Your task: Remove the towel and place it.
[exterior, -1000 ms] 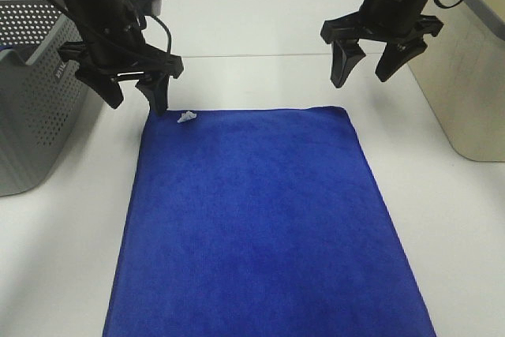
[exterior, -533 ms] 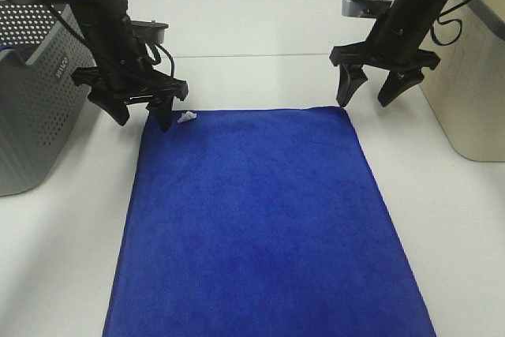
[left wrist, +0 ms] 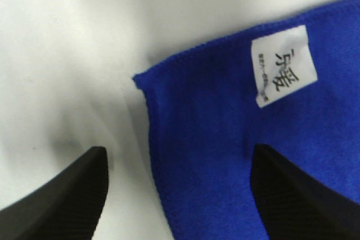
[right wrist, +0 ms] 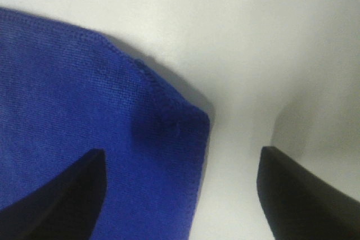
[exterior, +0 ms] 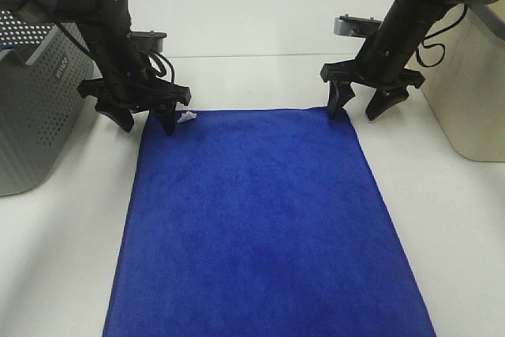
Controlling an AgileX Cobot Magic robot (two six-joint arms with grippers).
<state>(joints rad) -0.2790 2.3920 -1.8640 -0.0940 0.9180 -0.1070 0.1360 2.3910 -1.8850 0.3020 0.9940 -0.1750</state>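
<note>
With the left fingers (exterior: 166,118) and right fingers (exterior: 336,103) wide open, empty, each straddling a towel (exterior: 260,219) corner, press to the bench (exterior: 260,76) before pinching

On the small white tag (left wrist: 283,66) sewn near a corner of the towel (left wrist: 225,155): two larger black Chinese-style characters, too blurred to read surely, beside a line of fine print too small to read. On the grey perforated basket (exterior: 31,116): short white lettering, illegible.
</note>
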